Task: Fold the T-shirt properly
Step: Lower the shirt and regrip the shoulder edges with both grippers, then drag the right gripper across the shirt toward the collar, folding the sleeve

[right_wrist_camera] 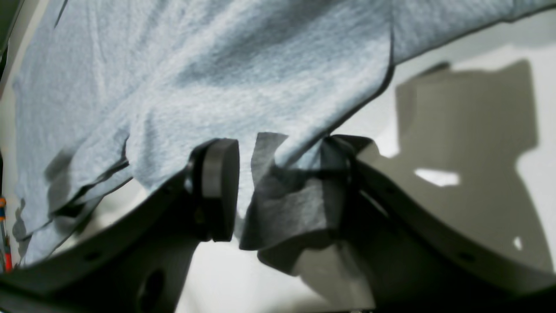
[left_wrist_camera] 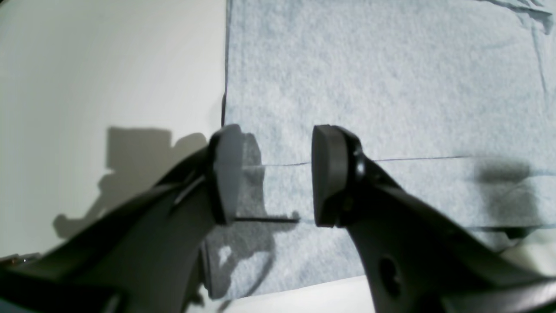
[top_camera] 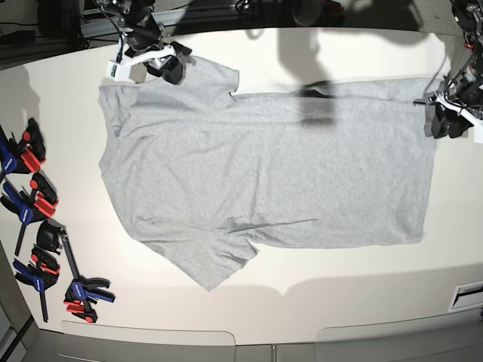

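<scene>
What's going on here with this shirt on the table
A two-armed robot is starting to fold a grey T-shirt spread flat on a white table. The right gripper is at the far sleeve, jaws apart with a flap of fabric between them. The left gripper hovers at the shirt's hem corner, jaws open around the edge, not yet closed. No fold has been made. Some clamps lie off to one side.
</scene>
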Controlling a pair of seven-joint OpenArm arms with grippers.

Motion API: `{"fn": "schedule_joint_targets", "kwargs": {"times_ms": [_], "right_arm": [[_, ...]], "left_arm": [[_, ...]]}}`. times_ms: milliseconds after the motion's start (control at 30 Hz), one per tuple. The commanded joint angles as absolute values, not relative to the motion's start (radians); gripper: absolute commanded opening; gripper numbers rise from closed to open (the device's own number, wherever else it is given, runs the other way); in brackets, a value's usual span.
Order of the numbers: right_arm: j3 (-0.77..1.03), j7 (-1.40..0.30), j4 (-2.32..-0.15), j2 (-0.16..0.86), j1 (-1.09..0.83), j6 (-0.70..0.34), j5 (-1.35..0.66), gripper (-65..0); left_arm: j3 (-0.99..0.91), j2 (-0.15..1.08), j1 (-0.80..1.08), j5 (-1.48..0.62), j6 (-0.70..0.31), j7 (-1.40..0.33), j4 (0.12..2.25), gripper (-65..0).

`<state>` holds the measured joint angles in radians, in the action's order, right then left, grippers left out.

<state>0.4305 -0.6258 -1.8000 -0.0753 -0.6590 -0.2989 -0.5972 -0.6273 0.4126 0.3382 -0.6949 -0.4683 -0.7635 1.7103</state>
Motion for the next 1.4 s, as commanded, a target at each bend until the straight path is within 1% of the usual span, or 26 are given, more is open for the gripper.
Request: {"fn": "schedule_joint_targets", "kwargs": {"times_ms": [0, 33, 133, 333, 500, 633, 833, 933, 1000, 1033, 1067, 1233, 1367], "right_arm": [[0.429, -0.643, -1.806, -0.075, -0.663, -0.312, -0.587, -41.8], [0.429, -0.644, -1.806, -0.075, -0.663, -0.318, -0.587, -46.7], [0.429, -0.643, -1.806, -0.075, -0.662, -0.353, -0.619, -65.0], [0.429, -0.649, -1.806, -0.075, -0.607, -0.487, -0.738, -65.0], [0.429, -0.651, -1.806, -0.075, -0.472, -0.506, -0.728, -65.0], [0.396, -0.649, -1.806, -0.075, -0.346, -0.506, -0.62, -65.0], [0.255, -0.625, -1.806, -0.075, -0.208, -0.505, -0.43, -65.0], [0.212, -0.608, -1.806, -0.075, -0.173, -0.474, -0.348, -64.7], [0.204, -0.582, -1.806, -0.075, -0.159, -0.441, -0.307, -54.4], [0.204, -0.57, -1.806, -0.075, -0.154, -0.422, -0.292, -50.5], [0.204, -0.56, -1.806, -0.075, -0.148, -0.398, -0.277, -48.1], [0.204, -0.537, -1.806, -0.075, -0.129, -0.305, -0.207, -47.4], [0.205, -0.533, -1.806, -0.075, -0.106, -0.282, -0.17, -47.4]], "left_arm": [[-0.634, 0.43, 0.333, -0.708, -0.471, -0.744, 1.728, -40.3], [-0.634, 0.43, 0.333, -0.708, -0.471, -0.743, 1.728, -40.3], [-0.634, 0.43, 0.333, -0.708, -0.471, -0.743, 1.728, -40.4], [-0.634, 0.43, 0.333, -0.708, -0.471, -0.744, 1.728, -40.4], [-0.634, 0.43, 0.333, -0.708, -0.471, -0.744, 1.728, -40.4], [-0.634, 0.43, 0.333, -0.708, -0.471, -0.744, 1.728, -40.4], [-0.634, 0.43, 0.333, -0.708, -0.471, -0.744, 1.728, -40.4], [-0.634, 0.43, 0.333, -0.707, -0.471, -0.752, 1.728, -40.4], [-0.634, 0.43, 0.333, -0.708, -0.471, -0.763, 1.728, -40.4], [-0.634, 0.43, 0.334, -0.707, -0.471, -0.765, 1.728, -40.4], [-0.634, 0.431, 0.336, -0.708, -0.471, -0.765, 1.728, -40.4], [-0.634, 0.43, 0.339, -0.708, -0.471, -0.766, 1.728, -40.4], [-0.634, 0.43, 0.339, -0.708, -0.471, -0.766, 1.728, -40.4]]}}
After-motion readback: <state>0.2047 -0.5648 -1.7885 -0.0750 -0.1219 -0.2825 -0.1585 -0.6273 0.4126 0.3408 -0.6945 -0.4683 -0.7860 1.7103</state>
